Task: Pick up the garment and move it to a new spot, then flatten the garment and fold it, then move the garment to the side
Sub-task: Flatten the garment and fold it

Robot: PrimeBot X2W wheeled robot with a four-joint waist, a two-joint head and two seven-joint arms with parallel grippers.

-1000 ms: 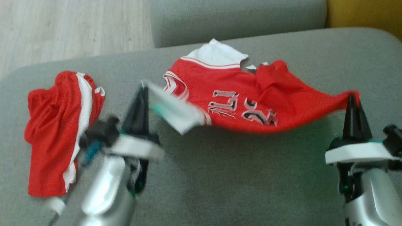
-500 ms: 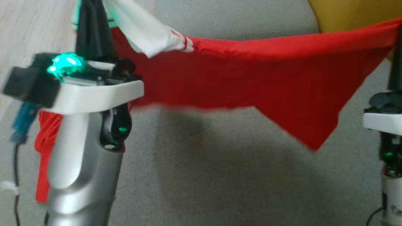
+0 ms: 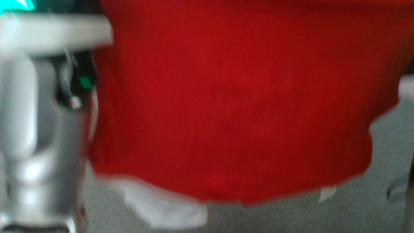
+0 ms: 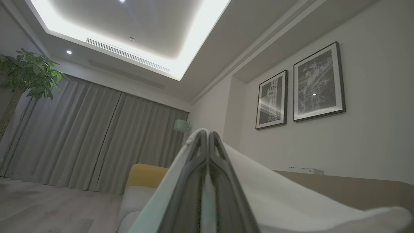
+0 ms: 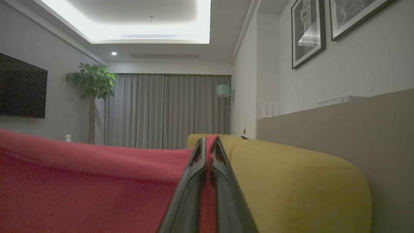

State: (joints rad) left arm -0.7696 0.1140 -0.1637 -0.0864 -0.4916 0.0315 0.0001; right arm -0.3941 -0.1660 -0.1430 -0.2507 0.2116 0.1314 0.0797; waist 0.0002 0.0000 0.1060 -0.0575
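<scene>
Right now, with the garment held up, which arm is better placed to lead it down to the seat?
Right, probably. The right gripper is shut on the red body of the garment, while the left gripper pinches its white sleeve, a looser part. Both should lower together.

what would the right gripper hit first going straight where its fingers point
Likely nothing near: the right gripper, shut on the red garment, points over the yellow cushion toward the grey curtain. Depth is unclear; it might clip the cushion.
</scene>
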